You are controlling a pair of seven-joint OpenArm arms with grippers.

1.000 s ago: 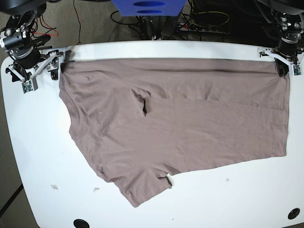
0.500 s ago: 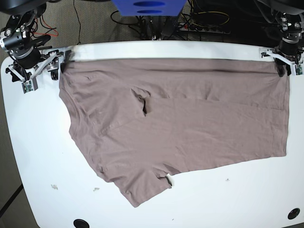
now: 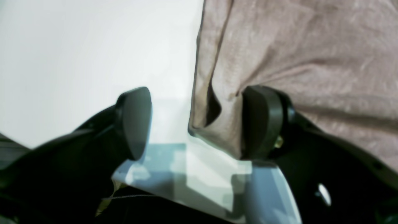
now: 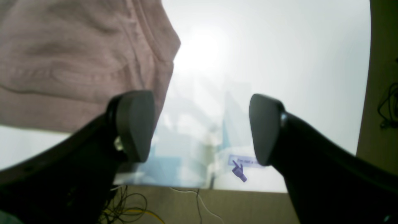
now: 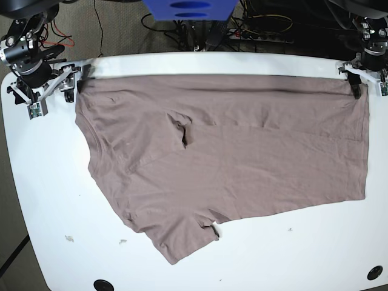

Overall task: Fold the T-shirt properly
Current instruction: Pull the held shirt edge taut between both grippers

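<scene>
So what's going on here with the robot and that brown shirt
A two-armed robot is folding the T-shirt, which lies spread across the white table. Both grippers sit at the shirt's far corners with jaws open. The left gripper has the corner fabric between its fingers but has not closed on it. The right gripper sits beside its corner, with cloth only at one finger. Nothing is lifted.

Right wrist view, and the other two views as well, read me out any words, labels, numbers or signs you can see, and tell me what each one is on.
No text can be read in any view.
Purple label on the table, right wrist view: a line of print, too blurred to read, with a purple pointing-hand sign below it.
T-shirt: plain, no print.
Blue object behind the table, base view: two darker ovals, no letters.
</scene>
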